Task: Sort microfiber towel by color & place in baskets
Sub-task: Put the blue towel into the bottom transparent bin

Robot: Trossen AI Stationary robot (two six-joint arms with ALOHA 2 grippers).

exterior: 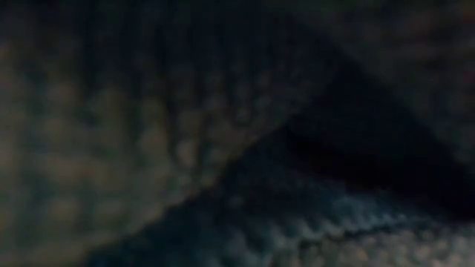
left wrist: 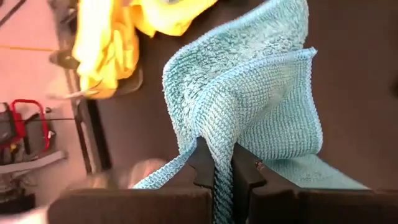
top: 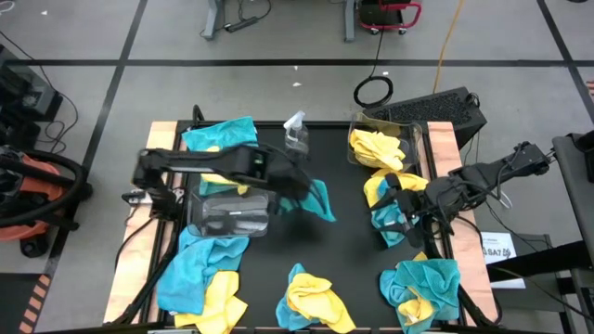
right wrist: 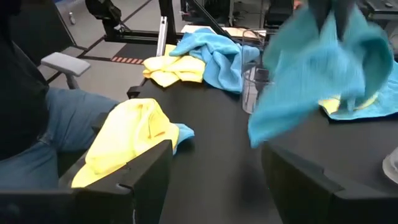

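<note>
Your left gripper (left wrist: 224, 177) is clamped on a teal towel (left wrist: 261, 106) near the counter's (top: 316, 250) middle; your right gripper (right wrist: 214, 180), fingers apart, sits by the right edge.

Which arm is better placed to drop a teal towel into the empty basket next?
Left. The left gripper is shut on a teal towel beside the empty basket; the right gripper is open and empty.
</note>
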